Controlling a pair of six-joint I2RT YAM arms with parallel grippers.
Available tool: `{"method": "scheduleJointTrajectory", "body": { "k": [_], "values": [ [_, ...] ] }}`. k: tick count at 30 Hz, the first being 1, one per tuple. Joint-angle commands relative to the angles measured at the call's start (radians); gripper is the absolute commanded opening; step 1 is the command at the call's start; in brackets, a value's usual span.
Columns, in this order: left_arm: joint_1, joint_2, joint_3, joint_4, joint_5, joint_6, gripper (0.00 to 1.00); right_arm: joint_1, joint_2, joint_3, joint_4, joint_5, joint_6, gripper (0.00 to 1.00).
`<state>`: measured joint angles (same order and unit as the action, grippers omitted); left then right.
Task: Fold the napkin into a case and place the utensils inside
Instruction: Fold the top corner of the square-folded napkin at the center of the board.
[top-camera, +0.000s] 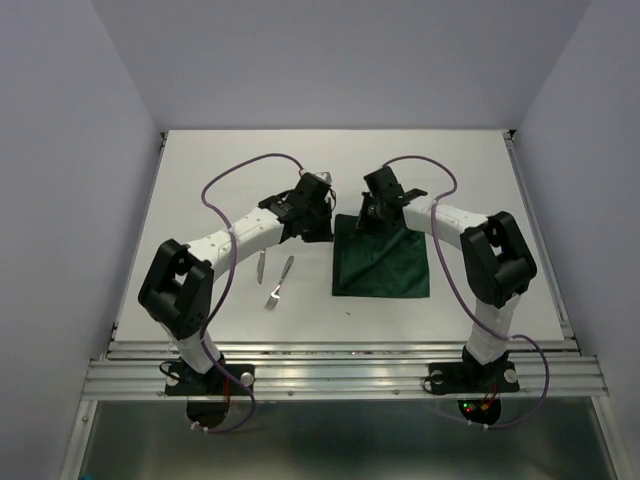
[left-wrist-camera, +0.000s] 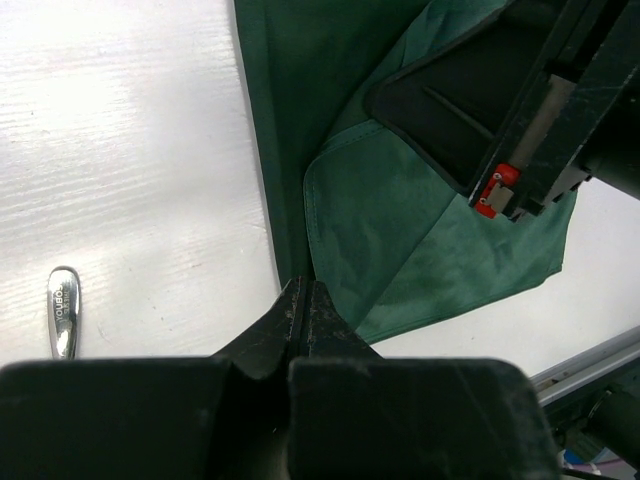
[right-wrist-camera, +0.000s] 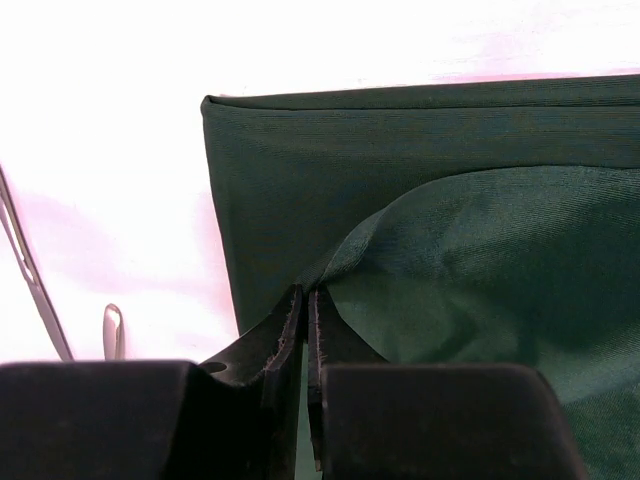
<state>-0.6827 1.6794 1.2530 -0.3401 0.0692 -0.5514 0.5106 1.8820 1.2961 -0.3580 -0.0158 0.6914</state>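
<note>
We see the dark green napkin (top-camera: 385, 268) lying on the worktop (top-camera: 200, 180). Our left hand (left-wrist-camera: 303, 292) is shut on nothing, and our right hand (right-wrist-camera: 308, 297) pinches tight on cloth at its far edge. The fork (top-camera: 279, 284) and knife (top-camera: 261, 265) lie left of it.

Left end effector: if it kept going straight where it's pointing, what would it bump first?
The napkin. The left end effector is shut with its tips above the green cloth's edge, pointing down at it, so cloth comes first. What lies beyond is hard to judge.
</note>
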Motion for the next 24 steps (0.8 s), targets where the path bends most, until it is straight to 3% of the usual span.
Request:
{"method": "scheduleJointTrajectory", "body": {
  "k": [1, 24],
  "values": [
    [0.002, -0.066, -0.015, 0.015, -0.02, -0.004, 0.0, 0.012, 0.019, 0.052, 0.014, -0.013, -0.015, 0.07],
    [0.002, -0.084, -0.055, 0.033, -0.017, -0.016, 0.0, 0.031, 0.071, 0.091, 0.016, -0.003, -0.01, 0.09]
  ]
}}
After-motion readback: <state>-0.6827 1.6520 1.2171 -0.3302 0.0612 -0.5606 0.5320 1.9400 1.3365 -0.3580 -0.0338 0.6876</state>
